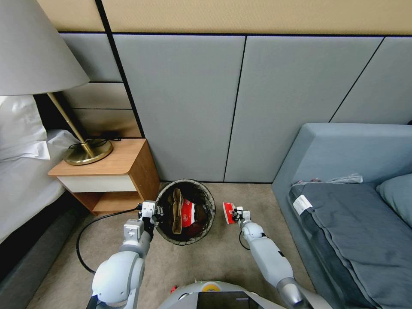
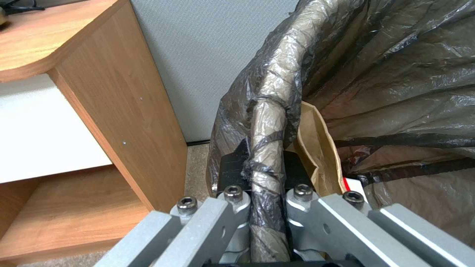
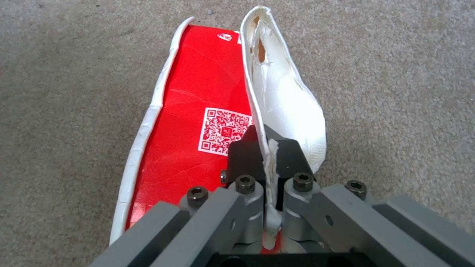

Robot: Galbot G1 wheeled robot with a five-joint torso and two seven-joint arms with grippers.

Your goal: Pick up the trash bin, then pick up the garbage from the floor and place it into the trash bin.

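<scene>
We should lift the red-and-white packet clear of the carpet and carry it over the trash bin near the wall. Our right claw is clenched on its white flap. Our left claw is clamped on the bin's bag-covered rim.

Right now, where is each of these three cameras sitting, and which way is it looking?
Head view: up on the robot's head, looking down at carpet, the trash bin and both arms.
Left wrist view: on the left arm, facing the bin rim pinched by the left gripper.
Right wrist view: on the right arm, facing the red-and-white packet pinched by the right gripper.
Head and left wrist views share the nightstand.
</scene>
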